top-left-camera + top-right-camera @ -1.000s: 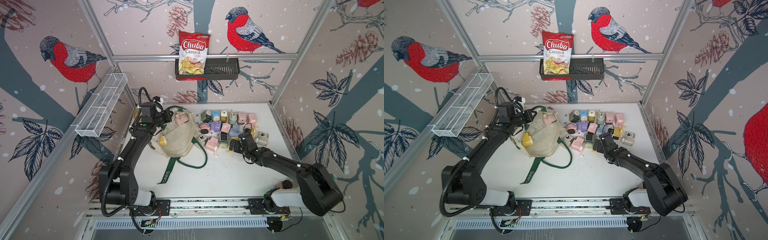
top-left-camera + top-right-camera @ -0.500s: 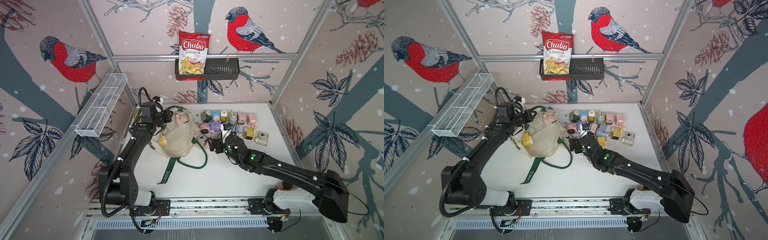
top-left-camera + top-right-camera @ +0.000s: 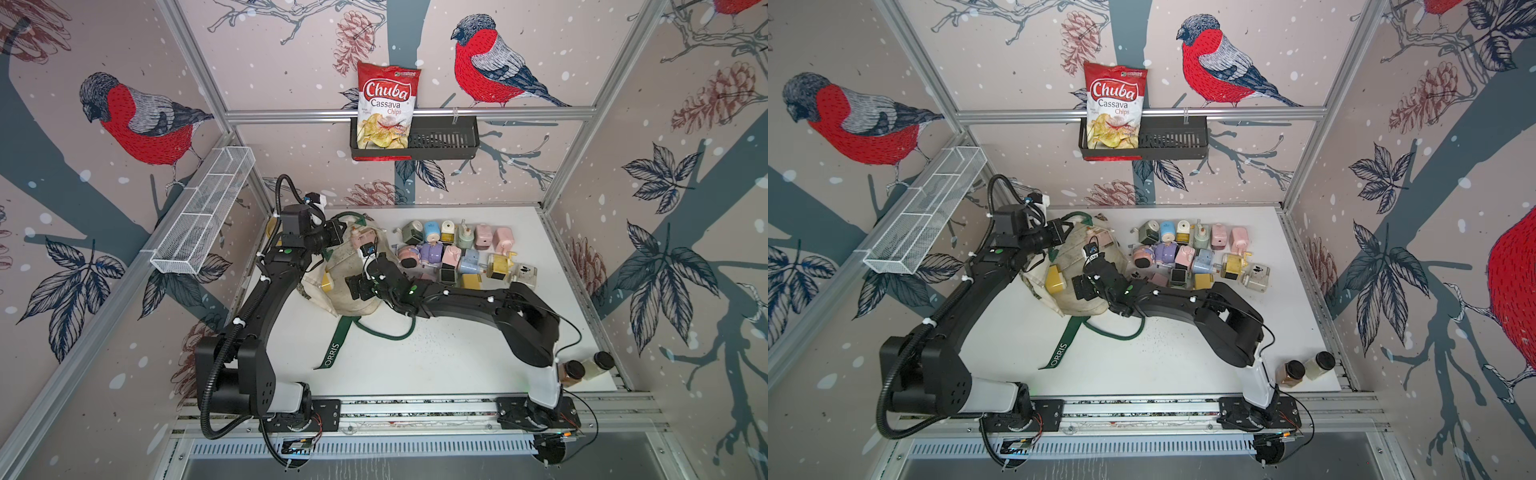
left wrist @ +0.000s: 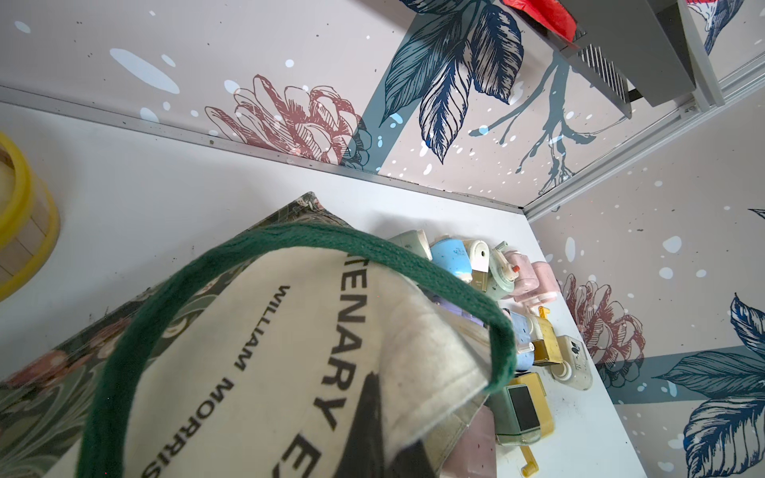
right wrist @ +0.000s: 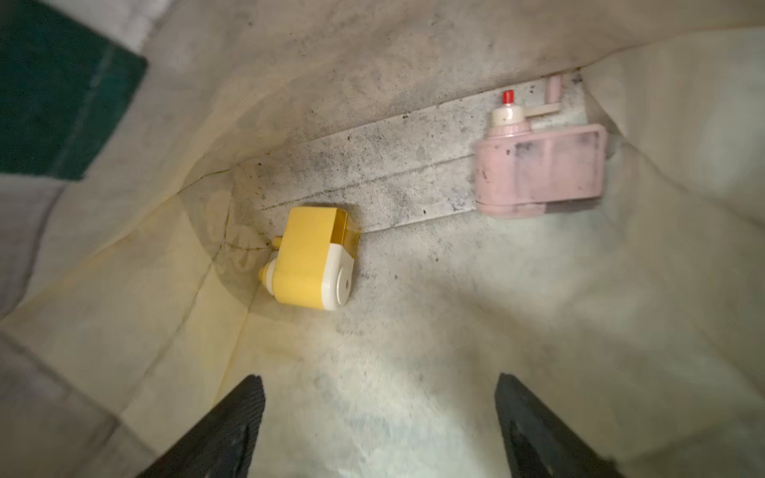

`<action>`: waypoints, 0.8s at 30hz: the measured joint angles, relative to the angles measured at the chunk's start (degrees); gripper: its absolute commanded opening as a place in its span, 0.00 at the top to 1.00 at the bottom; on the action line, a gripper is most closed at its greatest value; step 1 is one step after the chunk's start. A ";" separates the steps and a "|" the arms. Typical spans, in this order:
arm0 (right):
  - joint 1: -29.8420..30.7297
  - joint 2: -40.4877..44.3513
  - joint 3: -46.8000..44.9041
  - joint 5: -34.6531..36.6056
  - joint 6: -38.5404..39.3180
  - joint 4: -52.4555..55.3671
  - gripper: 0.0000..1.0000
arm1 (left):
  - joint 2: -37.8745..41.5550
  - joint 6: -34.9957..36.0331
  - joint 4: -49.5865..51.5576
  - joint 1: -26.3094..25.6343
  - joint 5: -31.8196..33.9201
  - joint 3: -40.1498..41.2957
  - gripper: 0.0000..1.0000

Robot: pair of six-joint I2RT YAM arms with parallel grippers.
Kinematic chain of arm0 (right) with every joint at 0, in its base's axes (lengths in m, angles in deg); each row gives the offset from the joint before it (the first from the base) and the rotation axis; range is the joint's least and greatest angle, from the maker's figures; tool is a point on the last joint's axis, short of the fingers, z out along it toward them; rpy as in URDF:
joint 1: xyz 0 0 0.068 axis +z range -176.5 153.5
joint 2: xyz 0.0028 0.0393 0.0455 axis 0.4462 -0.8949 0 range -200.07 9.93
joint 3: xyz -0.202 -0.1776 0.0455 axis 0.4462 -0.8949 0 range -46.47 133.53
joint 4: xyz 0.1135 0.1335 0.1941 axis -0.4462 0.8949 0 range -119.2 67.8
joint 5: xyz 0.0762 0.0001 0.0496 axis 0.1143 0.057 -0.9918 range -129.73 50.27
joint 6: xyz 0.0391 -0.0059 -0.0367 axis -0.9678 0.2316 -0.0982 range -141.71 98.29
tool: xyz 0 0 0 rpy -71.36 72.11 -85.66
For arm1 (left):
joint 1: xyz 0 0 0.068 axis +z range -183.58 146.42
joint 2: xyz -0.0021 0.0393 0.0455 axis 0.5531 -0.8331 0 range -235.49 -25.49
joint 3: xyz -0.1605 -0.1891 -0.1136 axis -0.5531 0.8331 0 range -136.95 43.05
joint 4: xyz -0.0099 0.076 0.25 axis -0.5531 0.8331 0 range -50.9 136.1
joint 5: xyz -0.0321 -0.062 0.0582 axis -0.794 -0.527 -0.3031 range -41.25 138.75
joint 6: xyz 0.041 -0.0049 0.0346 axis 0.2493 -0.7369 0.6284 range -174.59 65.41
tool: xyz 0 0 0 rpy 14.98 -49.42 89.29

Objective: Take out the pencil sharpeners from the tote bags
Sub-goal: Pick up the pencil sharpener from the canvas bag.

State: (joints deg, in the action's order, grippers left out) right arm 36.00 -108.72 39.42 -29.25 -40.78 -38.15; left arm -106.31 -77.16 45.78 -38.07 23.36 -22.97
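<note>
**Surface:** one white surface point(image 3: 457, 365) carries everything.

**Arms:** two. The left arm point(image 3: 257, 307) reaches to the far-left corner, and the right arm point(image 3: 469, 303) lies across the middle.

**Tote:** one tote bag point(image 3: 343, 262), cream canvas with green straps. It sits left of centre on the surface with its upper edge held up.

**Back wall:** one chips bag point(image 3: 384, 110) stands in one black basket point(image 3: 444, 139).

**Pencil sharpeners point(image 3: 430, 253) out on the surface:** I count fifteen in three rough rows just right of the tote, several of them touching. The right arm covers the near edge of the group, so my count may be short.

**Inside the tote:** the right wrist view shows two more, one yellow sharpener point(image 5: 314, 256) and one pink sharpener point(image 5: 538, 169). They lie well apart on the soiled lining.

**Jars:** two jars point(image 3: 575, 370) with dark lids stand side by side at the near-right corner.

**Left fingers point(image 4: 366, 418):** closed, pinching the tote's canvas edge beside a green strap. I can see both fingers.

**Right fingers point(image 5: 236, 426):** two, spread wide and pointed into the tote's mouth. They grip nothing and are clear of both sharpeners.
</note>
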 measured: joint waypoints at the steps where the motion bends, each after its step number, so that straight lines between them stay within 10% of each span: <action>1: -0.02 -2.25 2.40 -1.42 0.96 -0.39 0.10 | 0.00 0.04 0.00 0.00 -0.17 0.00 1.00; 24: -3.32 -36.76 41.70 -13.22 8.55 -4.28 0.00 | -0.33 1.64 -0.11 1.70 -5.68 -0.42 1.00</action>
State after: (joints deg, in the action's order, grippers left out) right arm 32.67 -145.48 81.12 -42.47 -32.23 -42.43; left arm -106.63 -75.52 45.67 -36.36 17.68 -23.38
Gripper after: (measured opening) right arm 0.996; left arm 0.057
